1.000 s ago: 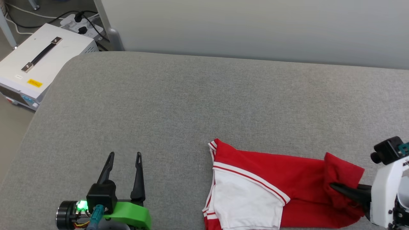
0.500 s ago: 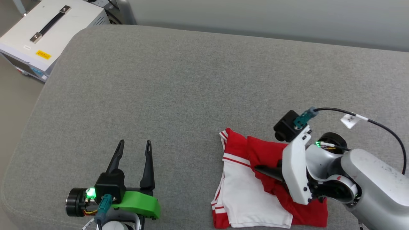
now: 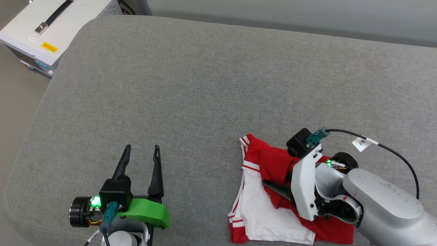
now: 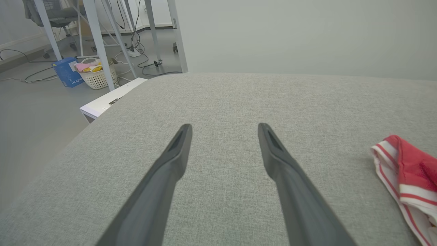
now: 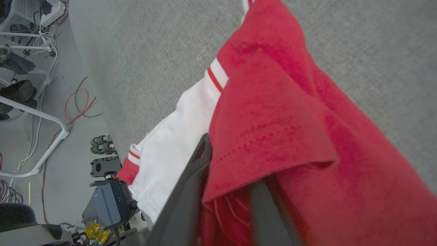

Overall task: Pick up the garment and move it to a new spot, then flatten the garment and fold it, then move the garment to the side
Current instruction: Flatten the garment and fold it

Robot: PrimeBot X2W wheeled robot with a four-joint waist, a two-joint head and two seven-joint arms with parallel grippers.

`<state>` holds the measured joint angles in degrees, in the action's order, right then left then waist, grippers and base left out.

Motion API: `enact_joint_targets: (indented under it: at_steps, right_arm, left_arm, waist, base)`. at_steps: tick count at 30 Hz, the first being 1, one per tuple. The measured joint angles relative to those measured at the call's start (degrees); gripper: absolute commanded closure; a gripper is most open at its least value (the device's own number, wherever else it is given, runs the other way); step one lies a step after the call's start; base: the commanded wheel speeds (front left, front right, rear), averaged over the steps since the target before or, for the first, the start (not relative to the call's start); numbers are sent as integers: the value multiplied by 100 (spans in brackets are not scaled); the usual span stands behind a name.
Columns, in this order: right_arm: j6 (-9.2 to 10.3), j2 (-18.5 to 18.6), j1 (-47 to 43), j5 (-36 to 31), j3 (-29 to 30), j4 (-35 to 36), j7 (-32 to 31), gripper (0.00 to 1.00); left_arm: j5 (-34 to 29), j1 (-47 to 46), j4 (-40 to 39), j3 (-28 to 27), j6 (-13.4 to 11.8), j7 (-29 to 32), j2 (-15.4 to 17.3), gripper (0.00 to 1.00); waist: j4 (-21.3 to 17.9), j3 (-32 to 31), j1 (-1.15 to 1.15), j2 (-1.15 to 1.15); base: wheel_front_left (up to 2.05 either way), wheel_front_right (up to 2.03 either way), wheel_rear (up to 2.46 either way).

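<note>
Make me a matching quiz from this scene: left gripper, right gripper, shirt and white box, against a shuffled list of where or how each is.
1 left gripper
2 right gripper
3 shirt
4 white box

A lying on the grey cushion, near right
B beside the cushion's far left corner
C fingers in red cloth
D open over bare cushion

Pairs: 1-D, 2-C, 3-A, 4-B

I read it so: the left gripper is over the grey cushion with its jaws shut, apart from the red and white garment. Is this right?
Not quite. The left wrist view shows the left gripper with its jaws open, the fingers well apart. It is over the grey cushion and apart from the garment, as you say.
</note>
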<state>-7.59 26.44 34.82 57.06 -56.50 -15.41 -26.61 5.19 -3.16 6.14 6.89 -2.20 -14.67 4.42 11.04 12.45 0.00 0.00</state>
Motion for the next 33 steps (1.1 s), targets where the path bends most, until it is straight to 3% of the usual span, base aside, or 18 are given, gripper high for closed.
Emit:
enact_joint_targets:
  at_steps: [5,10,13,18,24,33]
  right_arm:
    - [4,355,6,1,147,464,928,0]
    - [4,601,-39,-565,1061,469,2321,0]
    - [5,538,-196,-1220,1790,223,3082,0]
    - [5,65,-796,-2274,3014,-21,3901,0]
    - [5,-605,-1683,-3310,4287,280,4103,0]
    - [5,-1378,-3025,-3824,5043,984,4109,0]
  left_arm:
    - [-31,21,20,-125,54,0,0,0]
    - [-71,110,-29,-257,97,0,13,0]
    - [-73,171,-49,-331,102,0,19,0]
    - [-98,260,-94,-402,98,0,15,0]
    - [-111,448,-176,-438,101,0,5,0]
    - [-112,748,-333,-489,154,0,3,0]
  waist:
    - [-121,-192,0,0]
    - [-325,-378,0,0]
    - [-461,-480,0,0]
    - [-674,-669,0,0]
    - [-875,-871,0,0]
    - [-1091,-1095,0,0]
  base:
    - [0,0,0]
    - [0,0,0]
    - [0,0,0]
    - [0,0,0]
    - [0,0,0]
    - [0,0,0]
